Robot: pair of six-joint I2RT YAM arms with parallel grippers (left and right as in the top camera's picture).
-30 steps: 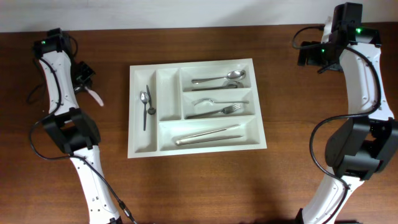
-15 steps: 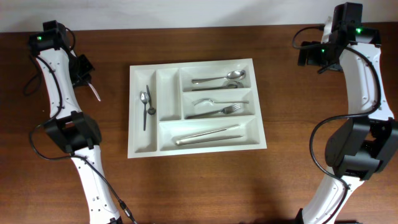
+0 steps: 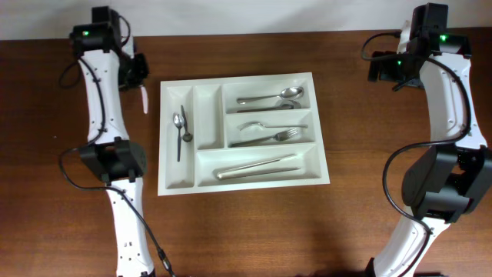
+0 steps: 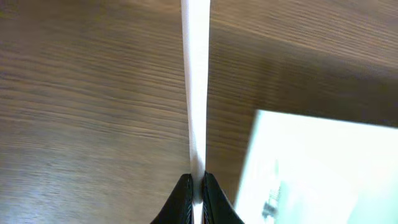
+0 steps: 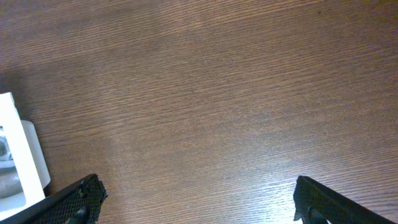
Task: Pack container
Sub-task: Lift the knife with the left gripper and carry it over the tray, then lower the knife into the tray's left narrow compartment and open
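White container (image 3: pixel 206 115) at mid-table has metal cutlery (image 3: pixel 265 138) in four compartments; left gripper (image 4: pixel 197 180), pinched on a thin white piece (image 4: pixel 198 93) beside it, probably brings the last item, right gripper (image 5: pixel 198 196) wide, empty.

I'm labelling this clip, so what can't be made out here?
Left wrist view: white strip in the left claw runs off the top edge; kind unclear.
Left wrist view: container blurred, cut by the frame.
Right wrist view: right claw tips cut by the bottom edge.
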